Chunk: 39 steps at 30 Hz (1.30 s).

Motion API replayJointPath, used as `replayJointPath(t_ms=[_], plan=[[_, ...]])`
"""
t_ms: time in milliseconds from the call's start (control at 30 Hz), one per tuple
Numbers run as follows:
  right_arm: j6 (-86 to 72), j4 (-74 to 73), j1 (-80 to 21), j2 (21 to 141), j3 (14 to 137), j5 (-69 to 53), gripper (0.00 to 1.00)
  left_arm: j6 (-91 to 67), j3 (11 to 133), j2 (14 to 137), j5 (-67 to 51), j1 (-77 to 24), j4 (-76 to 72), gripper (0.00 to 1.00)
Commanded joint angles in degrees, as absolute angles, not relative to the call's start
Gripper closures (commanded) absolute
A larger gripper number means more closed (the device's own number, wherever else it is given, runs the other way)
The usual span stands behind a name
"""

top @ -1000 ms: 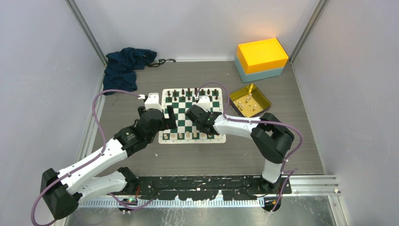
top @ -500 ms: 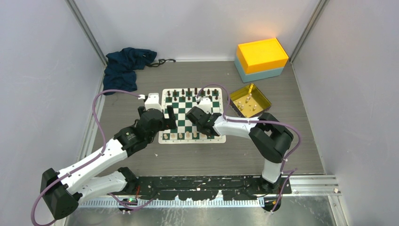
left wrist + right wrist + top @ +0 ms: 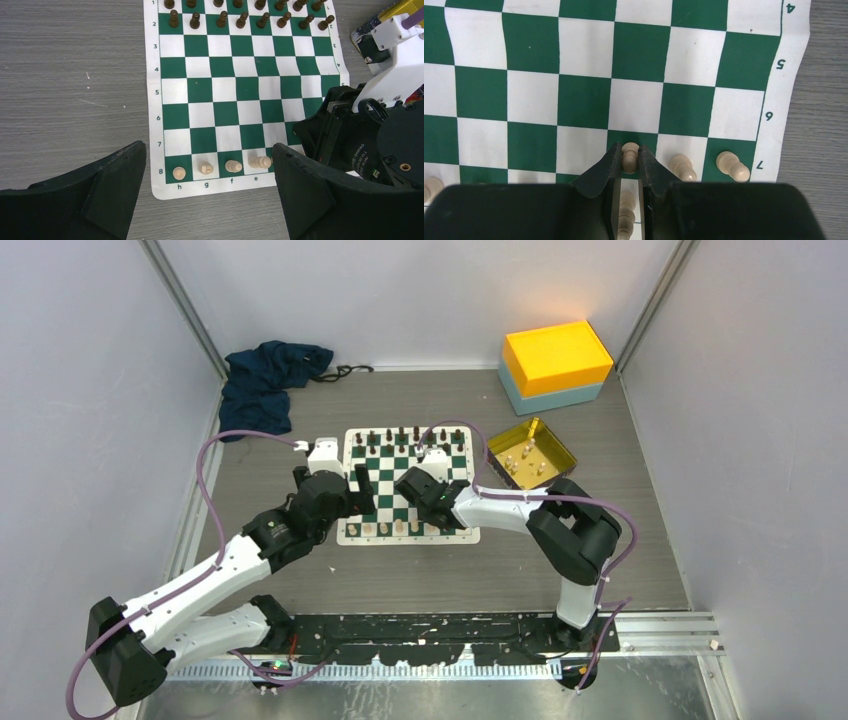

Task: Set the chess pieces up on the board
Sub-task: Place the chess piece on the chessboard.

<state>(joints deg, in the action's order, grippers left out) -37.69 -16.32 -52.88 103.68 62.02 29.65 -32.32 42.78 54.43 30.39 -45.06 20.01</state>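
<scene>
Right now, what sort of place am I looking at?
Probably a robotics lab test cell: plain panel walls enclose the table, a left arm and right arm are bolted to a rail at its near edge, and a chessboard lies between them.

You have one board (image 3: 225, 95), one gold tray (image 3: 556, 438), two stacked boxes (image 3: 557, 358) and one cloth (image 3: 262, 380); the left wrist view shows four cream pieces (image 3: 232, 165) and eight dark pawns (image 3: 242, 20).

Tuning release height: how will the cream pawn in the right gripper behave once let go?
Likely light and rigid: pawn looks small in the right gripper. Narrow base, round head: may tip, then roll. The board mat looks wavy, adding wobble.
</scene>
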Motion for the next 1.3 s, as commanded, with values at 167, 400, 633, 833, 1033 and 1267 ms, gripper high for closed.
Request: replayJointPath(t_ms=[167, 400, 633, 833, 1033, 1267], plan=[[-38.7, -14.7, -53.3, 104.4, 62.6, 30.2, 0.99, -31.7, 42.7, 54.8, 31.2, -45.2, 18.0, 0.04], [-38.5, -14.7, -53.3, 104.5, 62.7, 30.0, 0.88, -31.6, 42.9, 54.8, 31.2, -45.2, 17.9, 0.04], [-38.2, -15.1, -53.3, 104.0, 63.0, 30.2, 0.72, -31.7, 42.9, 55.0, 31.2, -45.2, 17.9, 0.04], [-37.9, -15.4, -53.3, 103.8, 63.3, 30.3, 0.67, -31.7, 42.9, 54.9, 31.2, -45.2, 17.9, 0.04], [-37.0, -16.0, -53.3, 102.9, 63.9, 30.7, 0.66, -31.6, 42.9, 54.9, 31.3, -45.2, 17.9, 0.04], [-35.4, -18.3, -53.3, 101.6, 66.9, 31.5, 0.66, -31.6, 43.1, 55.0, 31.3, -45.2, 17.9, 0.04]])
